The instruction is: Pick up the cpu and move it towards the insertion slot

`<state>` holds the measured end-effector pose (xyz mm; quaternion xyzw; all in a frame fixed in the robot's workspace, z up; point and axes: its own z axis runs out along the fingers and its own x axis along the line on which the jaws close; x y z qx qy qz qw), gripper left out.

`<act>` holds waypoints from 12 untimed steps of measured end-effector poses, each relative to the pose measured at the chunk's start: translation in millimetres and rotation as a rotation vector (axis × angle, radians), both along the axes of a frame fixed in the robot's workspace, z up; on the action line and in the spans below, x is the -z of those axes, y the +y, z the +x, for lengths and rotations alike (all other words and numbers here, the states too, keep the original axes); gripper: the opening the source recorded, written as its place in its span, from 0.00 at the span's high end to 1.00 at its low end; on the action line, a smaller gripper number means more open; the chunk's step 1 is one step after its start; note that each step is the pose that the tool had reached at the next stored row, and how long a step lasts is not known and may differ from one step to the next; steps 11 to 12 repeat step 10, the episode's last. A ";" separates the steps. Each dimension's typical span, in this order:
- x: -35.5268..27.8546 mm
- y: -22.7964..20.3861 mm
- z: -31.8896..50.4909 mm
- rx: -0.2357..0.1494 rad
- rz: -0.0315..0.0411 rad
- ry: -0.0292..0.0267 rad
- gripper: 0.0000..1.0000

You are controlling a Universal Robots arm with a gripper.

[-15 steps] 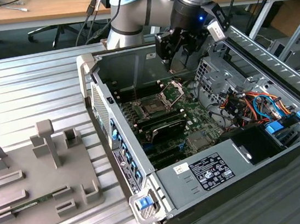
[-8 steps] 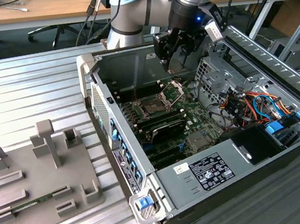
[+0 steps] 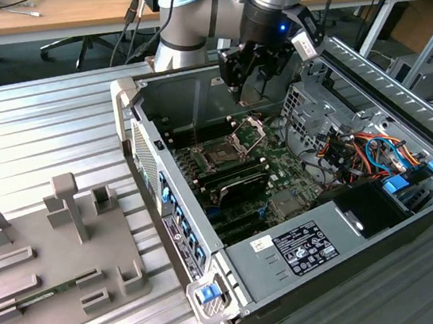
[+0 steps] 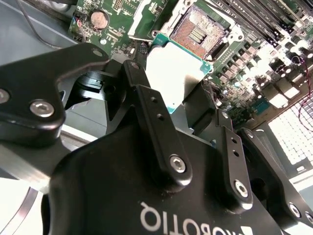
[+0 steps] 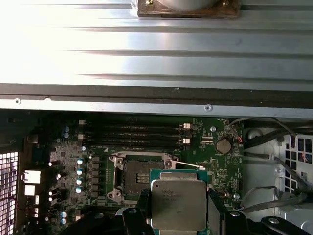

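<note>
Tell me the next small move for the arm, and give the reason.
Probably a short sideways shift to bring the cpu over the insertion slot. In both wrist views the gripper holds the chip beside the open socket, overlapping only its edge, with the frame hinged up and the dark centre bare. It looks to hang above the board.

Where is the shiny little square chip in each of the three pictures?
Exterior view: hidden up in the claw, above the open computer case.
Second wrist view: the cpu is between the claw's fingers.
First wrist view: the cpu is beside the socket.
Shared landmark: the insertion slot.
</note>
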<state>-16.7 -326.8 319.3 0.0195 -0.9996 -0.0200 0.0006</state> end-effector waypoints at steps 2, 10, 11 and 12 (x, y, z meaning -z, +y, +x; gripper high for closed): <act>0.6 0.8 -0.2 0.000 0.0000 0.0000 0.45; 4.0 3.8 -1.1 0.000 -0.0001 0.0000 0.45; 4.0 3.8 -1.1 0.000 -0.0001 0.0000 0.45; 4.0 3.8 -1.1 0.000 -0.0001 0.0000 0.45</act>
